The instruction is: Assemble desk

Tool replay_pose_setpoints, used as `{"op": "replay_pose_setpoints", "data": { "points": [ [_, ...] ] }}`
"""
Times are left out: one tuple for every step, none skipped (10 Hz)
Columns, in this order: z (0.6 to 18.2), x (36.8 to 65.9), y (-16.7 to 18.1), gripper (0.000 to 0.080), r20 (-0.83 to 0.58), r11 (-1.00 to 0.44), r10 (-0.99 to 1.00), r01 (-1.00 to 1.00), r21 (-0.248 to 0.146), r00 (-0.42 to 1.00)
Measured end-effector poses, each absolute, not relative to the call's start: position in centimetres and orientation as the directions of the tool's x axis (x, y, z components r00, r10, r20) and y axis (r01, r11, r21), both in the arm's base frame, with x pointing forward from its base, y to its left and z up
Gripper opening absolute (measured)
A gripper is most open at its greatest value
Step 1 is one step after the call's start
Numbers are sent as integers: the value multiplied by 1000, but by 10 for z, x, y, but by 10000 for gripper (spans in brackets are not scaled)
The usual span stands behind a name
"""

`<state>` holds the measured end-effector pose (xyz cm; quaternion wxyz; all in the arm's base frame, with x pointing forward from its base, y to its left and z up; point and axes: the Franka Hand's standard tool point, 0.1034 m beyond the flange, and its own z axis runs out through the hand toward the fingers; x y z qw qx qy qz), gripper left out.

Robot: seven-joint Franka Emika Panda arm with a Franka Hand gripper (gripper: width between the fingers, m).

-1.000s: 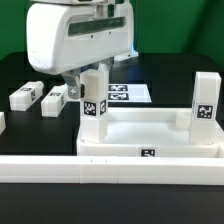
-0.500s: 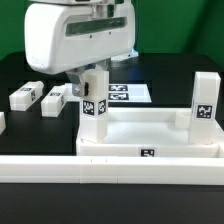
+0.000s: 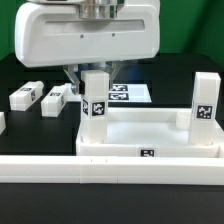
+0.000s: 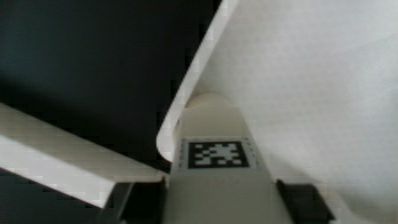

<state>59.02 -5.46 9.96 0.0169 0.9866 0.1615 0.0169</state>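
Two loose legs lie side by side on the black tabletop at the exterior view's left, where they lay half a second ago. The desk top sits mid-scene behind the long rail, with the marker board beyond it. One corner leg stands upright at the tray's corner on the exterior view's left, and another upright leg stands at the right. Since the earlier frame the white hand has turned and now shows its broad face across the top of the view. The end effector still sits over the corner leg.

From the wrist view, the end effector has a dark finger on each side of the tagged corner leg. The fingers press on it.
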Motion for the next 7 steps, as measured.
{"op": "replay_pose_setpoints", "data": {
  "points": [
    [99,590,-54,291,36,-983,182,181,27,983],
    [99,590,-53,291,38,-995,101,100,21,994],
    [99,590,-52,291,41,-1000,18,18,14,999],
    [99,591,-51,291,42,-997,-75,-76,8,996],
    [100,591,-50,291,43,-984,-178,-178,3,983],
    [100,591,-49,291,43,-970,-244,-245,0,969],
    [100,591,-49,291,43,-954,-299,-299,-4,953]
  ]
}}
